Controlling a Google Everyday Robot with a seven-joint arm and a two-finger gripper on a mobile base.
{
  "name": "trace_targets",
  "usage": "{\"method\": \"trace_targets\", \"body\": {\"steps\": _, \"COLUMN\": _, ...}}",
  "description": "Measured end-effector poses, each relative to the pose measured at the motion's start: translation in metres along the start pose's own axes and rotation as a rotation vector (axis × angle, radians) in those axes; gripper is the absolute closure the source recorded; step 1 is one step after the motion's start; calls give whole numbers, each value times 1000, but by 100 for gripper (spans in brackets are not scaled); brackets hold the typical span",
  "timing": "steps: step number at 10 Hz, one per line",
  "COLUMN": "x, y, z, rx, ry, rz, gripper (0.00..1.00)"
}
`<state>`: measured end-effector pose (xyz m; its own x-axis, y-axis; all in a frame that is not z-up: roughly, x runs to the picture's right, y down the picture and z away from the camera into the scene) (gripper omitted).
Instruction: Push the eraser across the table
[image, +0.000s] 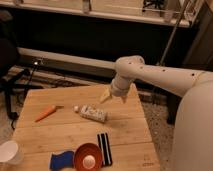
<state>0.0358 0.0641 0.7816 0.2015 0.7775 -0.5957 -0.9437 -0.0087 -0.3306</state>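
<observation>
The eraser (104, 149) is a flat black block with a thin white stripe, lying near the front edge of the light wooden table (127, 127), just right of a red bowl. My gripper (113, 96) hangs from the white arm above the table's far right part, well behind the eraser and above the right end of a lying white bottle. Its pale fingertips (105, 95) point down and stand clear of the eraser.
A white bottle with a patterned label (92, 113) lies at the table's middle. A carrot (46, 113) lies at the left. A red bowl (88, 156), a blue sponge-like piece (61, 160) and a white cup (10, 151) sit along the front.
</observation>
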Motion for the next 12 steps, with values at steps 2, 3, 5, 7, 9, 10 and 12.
{"method": "trace_targets", "body": {"steps": 2, "x": 0, "y": 0, "z": 0, "rx": 0, "ry": 0, "rz": 0, "gripper": 20}}
{"method": "trace_targets", "body": {"steps": 3, "x": 0, "y": 0, "z": 0, "rx": 0, "ry": 0, "rz": 0, "gripper": 20}}
{"method": "trace_targets", "body": {"steps": 5, "x": 0, "y": 0, "z": 0, "rx": 0, "ry": 0, "rz": 0, "gripper": 20}}
{"method": "trace_targets", "body": {"steps": 7, "x": 0, "y": 0, "z": 0, "rx": 0, "ry": 0, "rz": 0, "gripper": 20}}
{"method": "trace_targets", "body": {"steps": 9, "x": 2, "y": 3, "z": -1, "rx": 1, "ry": 23, "rz": -21, "gripper": 20}}
{"method": "trace_targets", "body": {"steps": 10, "x": 7, "y": 7, "z": 0, "rx": 7, "ry": 47, "rz": -43, "gripper": 20}}
{"method": "trace_targets", "body": {"steps": 12, "x": 32, "y": 12, "z": 5, "rx": 25, "ry": 103, "rz": -81, "gripper": 20}}
